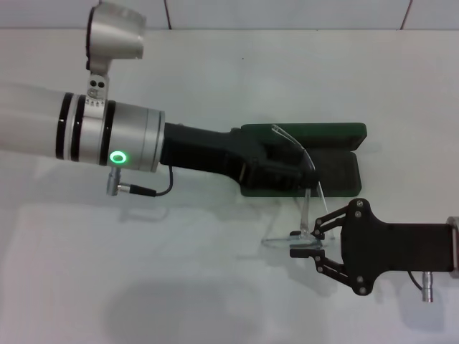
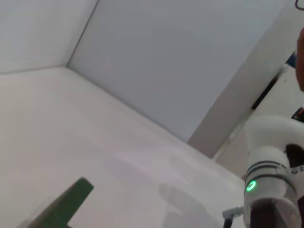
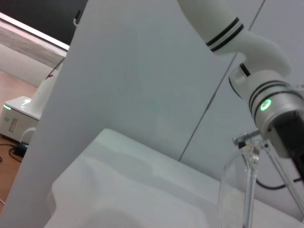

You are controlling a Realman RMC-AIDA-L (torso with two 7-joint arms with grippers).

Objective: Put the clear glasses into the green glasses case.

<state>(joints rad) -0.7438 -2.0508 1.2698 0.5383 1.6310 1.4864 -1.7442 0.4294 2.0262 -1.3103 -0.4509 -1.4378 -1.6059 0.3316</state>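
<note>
The green glasses case (image 1: 315, 133) lies open on the white table, its black lining (image 1: 338, 172) facing up. My left gripper (image 1: 276, 168) reaches in from the left and rests over the case's left end. The clear glasses (image 1: 285, 242) hang just in front of the case, held upright with one thin arm (image 1: 297, 147) arching up over the lining. My right gripper (image 1: 297, 243) comes in from the right and is shut on the glasses' front. In the right wrist view the glasses (image 3: 247, 180) show close up. A corner of the case (image 2: 66, 204) shows in the left wrist view.
The white table (image 1: 179, 272) stretches out on all sides of the case, with a white wall (image 1: 287, 11) at the back edge. A cable and plug (image 1: 136, 189) hang under my left wrist.
</note>
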